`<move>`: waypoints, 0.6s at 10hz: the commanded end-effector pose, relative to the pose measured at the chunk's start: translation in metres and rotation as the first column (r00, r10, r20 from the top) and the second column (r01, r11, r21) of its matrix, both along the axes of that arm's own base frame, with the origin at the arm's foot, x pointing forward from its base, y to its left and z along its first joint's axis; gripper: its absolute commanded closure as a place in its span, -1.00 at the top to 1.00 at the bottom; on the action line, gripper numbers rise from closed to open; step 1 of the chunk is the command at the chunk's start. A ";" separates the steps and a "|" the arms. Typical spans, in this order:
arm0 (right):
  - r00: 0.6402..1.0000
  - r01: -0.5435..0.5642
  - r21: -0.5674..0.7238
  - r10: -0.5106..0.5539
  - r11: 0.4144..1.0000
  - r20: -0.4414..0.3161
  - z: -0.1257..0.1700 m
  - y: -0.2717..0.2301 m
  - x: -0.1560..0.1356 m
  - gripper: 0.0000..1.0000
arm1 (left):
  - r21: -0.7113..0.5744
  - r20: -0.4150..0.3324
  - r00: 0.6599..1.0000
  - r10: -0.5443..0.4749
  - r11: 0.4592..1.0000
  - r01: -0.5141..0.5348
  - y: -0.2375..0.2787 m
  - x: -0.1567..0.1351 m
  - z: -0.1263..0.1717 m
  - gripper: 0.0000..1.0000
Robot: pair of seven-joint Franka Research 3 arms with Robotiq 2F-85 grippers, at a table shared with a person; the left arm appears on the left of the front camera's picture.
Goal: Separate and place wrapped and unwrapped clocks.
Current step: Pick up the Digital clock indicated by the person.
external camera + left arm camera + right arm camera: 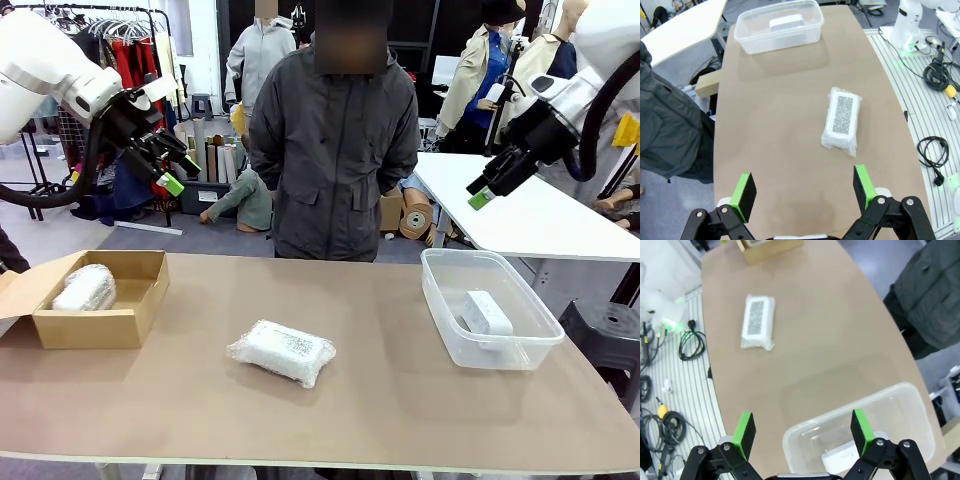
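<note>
A flat rectangular wrapped clock (282,351) (842,117) (758,321) lies alone at the middle of the brown table. A rounder wrapped clock (85,288) rests inside the open cardboard box (95,328) (772,252) at the left. The bare white unwrapped clock (487,313) (786,22) lies in the clear plastic tub (432,290) (760,42) (840,415) at the right. My left gripper (180,170) (804,190) hangs open high above the table's left side. High over the tub, my right gripper (478,192) (802,427) is open too. Neither holds anything.
A person in a dark jacket (335,150) stands at the far edge of the table, with no hands over it. A white table (540,215) stands behind at the right. Cables (935,155) lie on the ribbed metal platform on my side.
</note>
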State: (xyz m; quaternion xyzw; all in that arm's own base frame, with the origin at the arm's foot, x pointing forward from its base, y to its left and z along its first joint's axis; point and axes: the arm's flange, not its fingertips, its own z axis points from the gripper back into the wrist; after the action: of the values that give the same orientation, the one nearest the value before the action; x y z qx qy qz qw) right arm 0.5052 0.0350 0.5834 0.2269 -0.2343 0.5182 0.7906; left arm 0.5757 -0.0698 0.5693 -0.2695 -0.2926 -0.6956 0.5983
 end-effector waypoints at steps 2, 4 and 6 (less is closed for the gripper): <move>0.996 -0.089 0.032 0.088 0.995 0.024 -0.009 -0.016 0.007 1.00 | -0.006 -0.001 1.000 -0.005 1.000 0.005 0.000 -0.001 0.001 1.00; 0.989 -0.144 0.036 0.143 0.989 0.027 -0.015 -0.026 0.008 1.00 | -0.006 -0.001 1.000 -0.005 1.000 0.005 0.000 -0.001 0.001 1.00; 0.982 -0.190 0.096 0.189 0.977 0.023 -0.021 -0.032 0.011 1.00 | -0.006 -0.001 1.000 -0.005 1.000 0.005 0.000 -0.001 0.001 1.00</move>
State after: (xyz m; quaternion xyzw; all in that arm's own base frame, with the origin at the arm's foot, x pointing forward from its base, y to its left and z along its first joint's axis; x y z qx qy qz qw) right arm 0.5088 0.0095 0.5593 0.2554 -0.2269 0.5710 0.7465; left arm 0.5757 -0.0698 0.5692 -0.2696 -0.2926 -0.6956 0.5983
